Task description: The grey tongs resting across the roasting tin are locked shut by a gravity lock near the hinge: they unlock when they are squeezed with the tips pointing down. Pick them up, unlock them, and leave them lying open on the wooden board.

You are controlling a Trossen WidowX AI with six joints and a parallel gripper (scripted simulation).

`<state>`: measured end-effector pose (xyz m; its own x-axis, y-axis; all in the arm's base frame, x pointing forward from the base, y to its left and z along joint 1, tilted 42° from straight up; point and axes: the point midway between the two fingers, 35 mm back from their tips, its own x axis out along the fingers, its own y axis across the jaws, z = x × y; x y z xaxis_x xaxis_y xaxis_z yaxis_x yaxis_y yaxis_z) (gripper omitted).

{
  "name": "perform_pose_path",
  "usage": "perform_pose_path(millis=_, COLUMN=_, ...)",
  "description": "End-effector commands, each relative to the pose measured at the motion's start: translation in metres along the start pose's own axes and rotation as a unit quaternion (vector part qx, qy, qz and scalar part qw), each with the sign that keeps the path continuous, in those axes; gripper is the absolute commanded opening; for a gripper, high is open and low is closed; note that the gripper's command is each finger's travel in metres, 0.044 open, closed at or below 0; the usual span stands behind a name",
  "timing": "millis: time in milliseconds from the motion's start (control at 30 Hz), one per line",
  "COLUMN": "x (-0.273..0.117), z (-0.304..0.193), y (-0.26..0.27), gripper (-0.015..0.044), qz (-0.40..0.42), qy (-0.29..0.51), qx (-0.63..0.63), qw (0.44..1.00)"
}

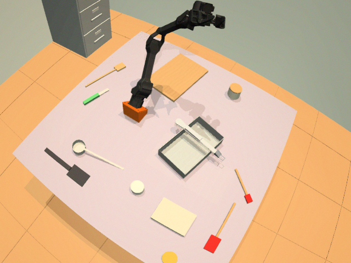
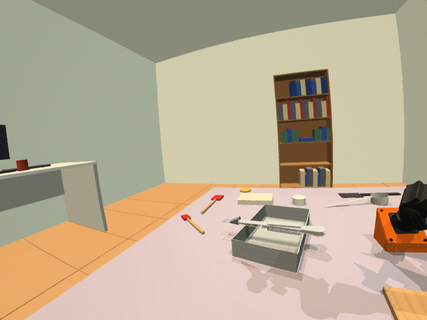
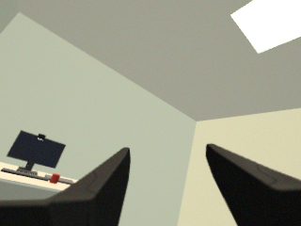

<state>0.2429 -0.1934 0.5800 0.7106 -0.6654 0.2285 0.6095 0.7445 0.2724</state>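
The grey tongs (image 1: 190, 130) (image 2: 313, 232) lie closed across the roasting tin (image 1: 171, 165) (image 2: 265, 253). Their rounded hinge end sticks out past one long wall and their dark grey, wire-like tips past the opposite wall. The wooden board (image 1: 181, 73) (image 2: 410, 303) lies flat beyond the arm's base, with nothing on it. My gripper (image 1: 220, 21) (image 3: 167, 152) is raised high beyond the board, far from the tongs, with its fingers apart and nothing between them. The wrist view shows only walls, ceiling and a distant desk, not the tongs.
A can (image 1: 234, 91) stands right of the board. A ladle (image 1: 103, 159), black turner (image 1: 78, 175), white round pot (image 1: 137, 187) and cream block (image 1: 173, 216) lie on the near side. Two red-headed tools (image 1: 212, 243) (image 1: 248, 198) lie right. A green-handled knife (image 1: 91, 98) lies left of the orange base.
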Motion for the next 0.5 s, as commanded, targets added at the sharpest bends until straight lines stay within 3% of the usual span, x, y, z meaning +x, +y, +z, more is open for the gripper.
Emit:
perform_pose_path(millis=0, x=0.022, z=-0.04, y=0.008, gripper=0.026, qz=0.024, qy=0.065, qx=-0.02, qw=0.997)
perform_pose_path(millis=233, x=0.059, z=-0.145, y=0.024, gripper=0.026, qz=0.079, qy=0.219, qx=-0.045, qw=0.971)
perform_pose_path(millis=467, x=0.07, z=-0.264, y=0.036, gripper=0.026, qz=0.149, qy=0.396, qx=-0.053, qw=0.905)
